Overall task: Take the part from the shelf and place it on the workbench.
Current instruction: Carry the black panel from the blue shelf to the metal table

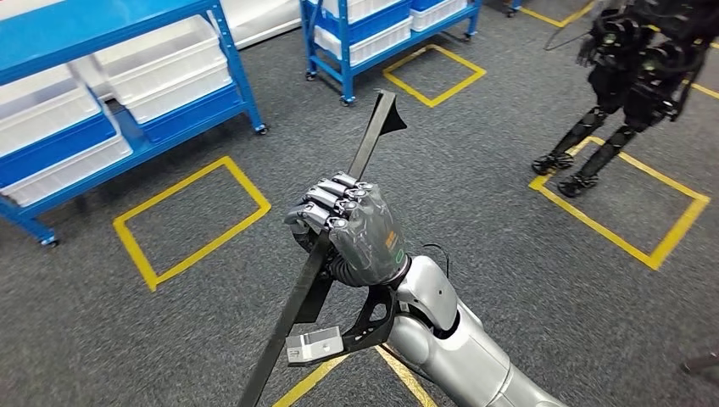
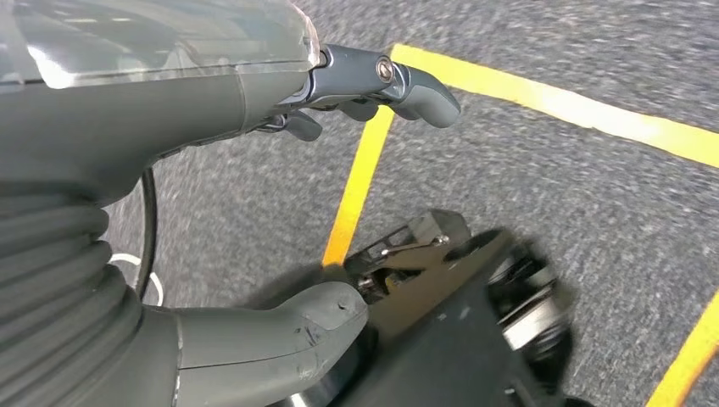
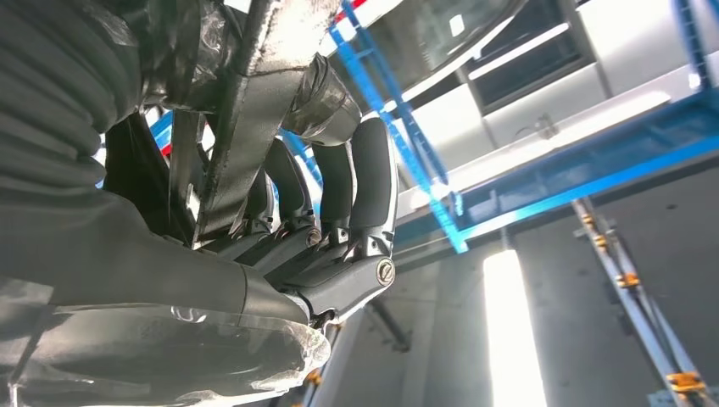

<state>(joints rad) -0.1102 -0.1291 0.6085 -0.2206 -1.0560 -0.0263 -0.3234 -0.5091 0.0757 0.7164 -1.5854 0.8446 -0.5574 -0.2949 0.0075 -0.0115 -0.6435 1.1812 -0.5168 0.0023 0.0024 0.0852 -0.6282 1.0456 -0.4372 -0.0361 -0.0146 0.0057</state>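
I see my right hand raised in front of me over the grey carpet, fingers clenched around the long black bar-shaped part, which slants upward toward the blue shelves. My left hand hangs above the floor, fingers loosely spread and holding nothing.

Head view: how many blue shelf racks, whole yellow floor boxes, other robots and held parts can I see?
Blue shelf racks: 2
Yellow floor boxes: 3
Other robots: 1
Black part in the right hand: 1
Total: 7
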